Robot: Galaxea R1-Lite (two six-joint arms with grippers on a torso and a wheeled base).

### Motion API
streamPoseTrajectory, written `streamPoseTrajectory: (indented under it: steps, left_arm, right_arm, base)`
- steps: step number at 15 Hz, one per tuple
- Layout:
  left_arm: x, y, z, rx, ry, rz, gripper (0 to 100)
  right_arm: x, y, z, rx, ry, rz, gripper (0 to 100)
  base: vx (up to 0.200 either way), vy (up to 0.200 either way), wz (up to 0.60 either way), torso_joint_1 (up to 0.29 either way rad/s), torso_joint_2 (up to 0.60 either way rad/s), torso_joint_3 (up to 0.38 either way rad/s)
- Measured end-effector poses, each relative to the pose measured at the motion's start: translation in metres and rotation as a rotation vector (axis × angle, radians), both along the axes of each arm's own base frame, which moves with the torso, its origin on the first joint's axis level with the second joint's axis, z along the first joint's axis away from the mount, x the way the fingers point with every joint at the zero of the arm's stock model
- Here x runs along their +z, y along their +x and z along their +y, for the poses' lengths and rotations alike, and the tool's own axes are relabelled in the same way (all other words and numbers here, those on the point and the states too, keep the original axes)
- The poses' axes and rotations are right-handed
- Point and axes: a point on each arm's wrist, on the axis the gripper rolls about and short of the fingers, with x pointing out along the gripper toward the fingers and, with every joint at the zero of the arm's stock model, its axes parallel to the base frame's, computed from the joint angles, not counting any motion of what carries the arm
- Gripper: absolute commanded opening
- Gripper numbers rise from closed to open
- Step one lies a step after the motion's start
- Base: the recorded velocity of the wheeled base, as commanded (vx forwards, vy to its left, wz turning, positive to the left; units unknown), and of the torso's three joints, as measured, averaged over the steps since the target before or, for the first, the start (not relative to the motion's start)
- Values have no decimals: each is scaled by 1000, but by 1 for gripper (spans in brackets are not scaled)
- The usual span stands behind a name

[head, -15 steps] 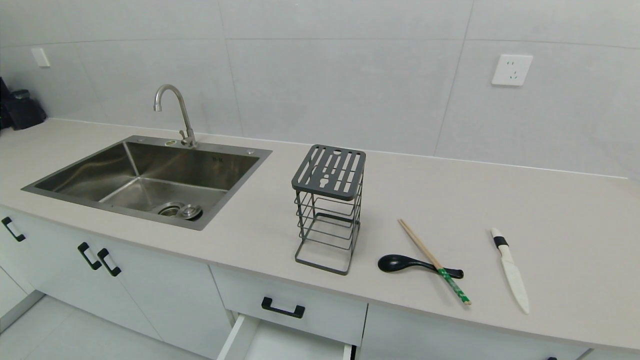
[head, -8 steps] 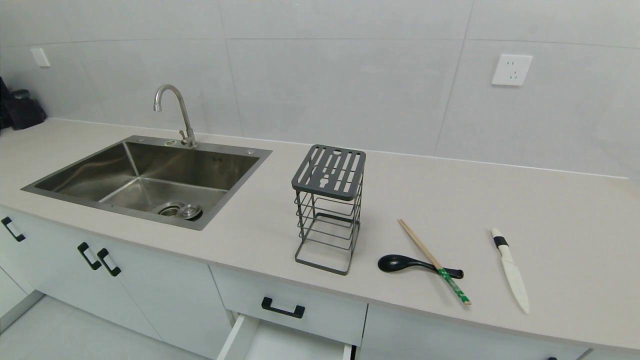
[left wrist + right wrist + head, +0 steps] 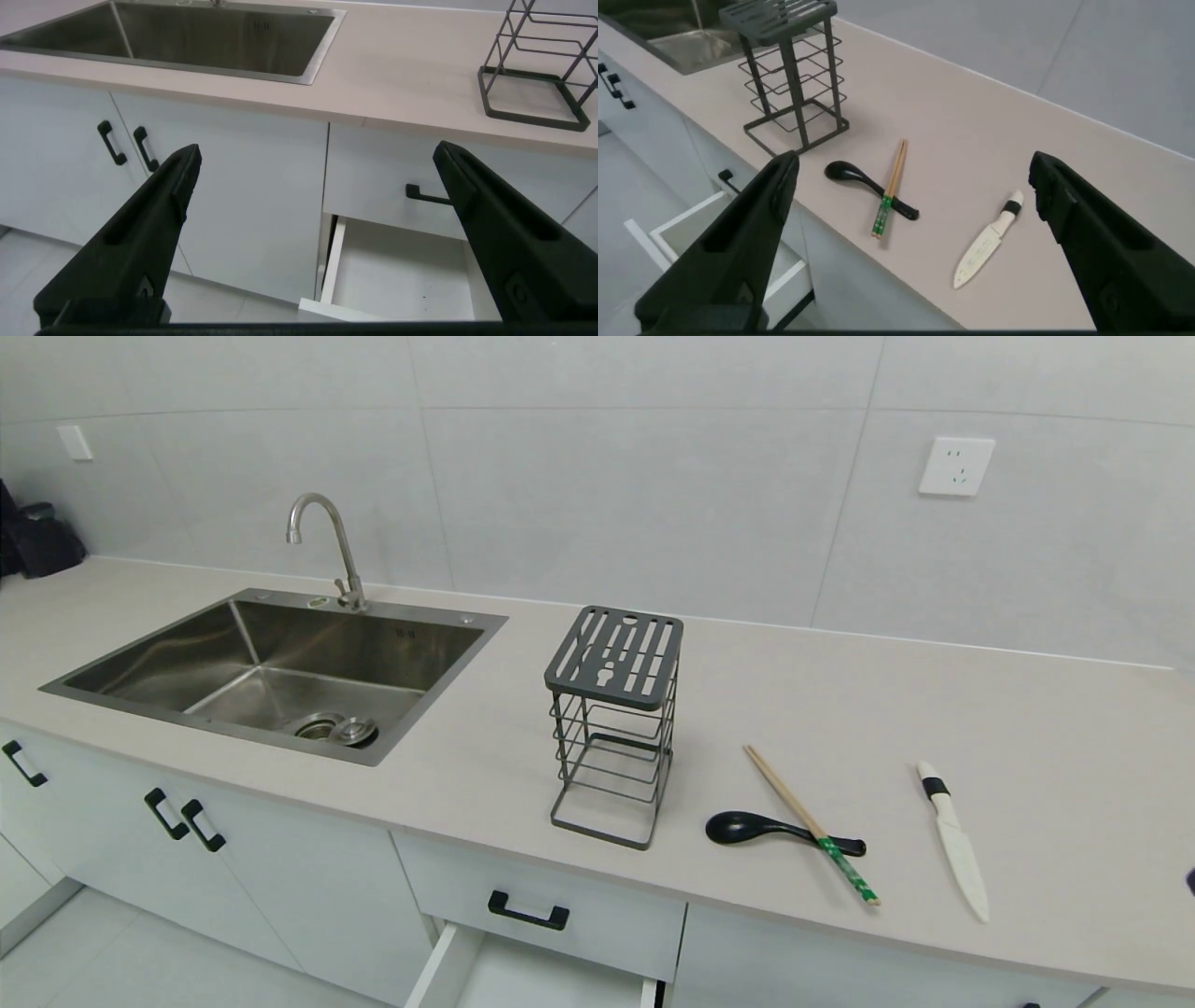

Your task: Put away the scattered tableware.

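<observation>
On the pale counter stands a dark wire utensil rack (image 3: 613,723) (image 3: 789,75) with a slotted top. To its right lie a black spoon (image 3: 731,826) (image 3: 840,170), a pair of wooden chopsticks (image 3: 789,795) (image 3: 896,168) crossing the spoon's handle, and a white knife (image 3: 957,845) (image 3: 988,241). My right gripper (image 3: 912,173) hangs open above and in front of these utensils, holding nothing. My left gripper (image 3: 318,159) is open and empty, low in front of the cabinet doors, with the rack's base (image 3: 537,84) off to one side.
A steel sink (image 3: 271,667) (image 3: 187,37) with a tap (image 3: 322,546) is set into the counter's left part. Under the rack a drawer (image 3: 523,980) (image 3: 402,271) (image 3: 719,233) stands partly pulled out. A wall socket (image 3: 955,467) is on the tiles behind.
A small dark part has come into the head view at its right edge. The tableware and the rack have not moved.
</observation>
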Motion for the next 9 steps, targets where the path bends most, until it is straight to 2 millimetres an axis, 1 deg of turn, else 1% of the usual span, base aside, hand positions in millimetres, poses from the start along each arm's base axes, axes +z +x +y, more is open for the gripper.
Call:
streamPoseTrajectory:
  steps: [1, 3, 9]
  left_arm:
    - [0, 0, 0, 0, 0, 0, 100]
    - [0, 0, 0, 0, 0, 0, 100]
    - [0, 0, 0, 0, 0, 0, 100]
  right_arm:
    - [4, 13, 1, 7, -5, 40, 100]
    - [4, 34, 5, 30, -13, 117, 100]
    - [-12, 78, 11, 36, -37, 305, 100]
  base:
    - [0, 0, 0, 0, 0, 0]
    - [0, 0, 0, 0, 0, 0]
    - [0, 0, 0, 0, 0, 0]
